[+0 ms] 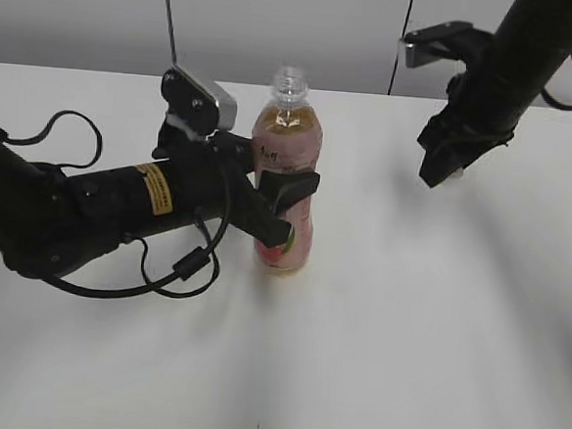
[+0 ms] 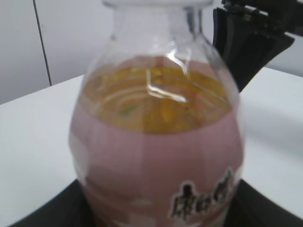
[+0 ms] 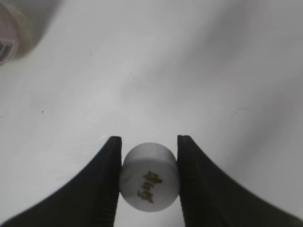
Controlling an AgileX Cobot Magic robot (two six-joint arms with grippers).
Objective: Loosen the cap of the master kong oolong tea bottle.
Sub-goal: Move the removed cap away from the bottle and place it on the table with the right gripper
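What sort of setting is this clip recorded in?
Probably a lab test bench: a plain white table, a bare pale wall behind, two black robot arms and one tea bottle, nothing household.

Unreadable Chinese characters: bottle label [image 2: 203, 196]; cap [image 3: 149, 176]

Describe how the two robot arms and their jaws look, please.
Both arms are matte black. The left arm is thick and round, with a yellow warning label, loose black cables looping around it, and a grey camera box at the wrist. The right arm carries a similar box. The jaws are black, curved and tapering.
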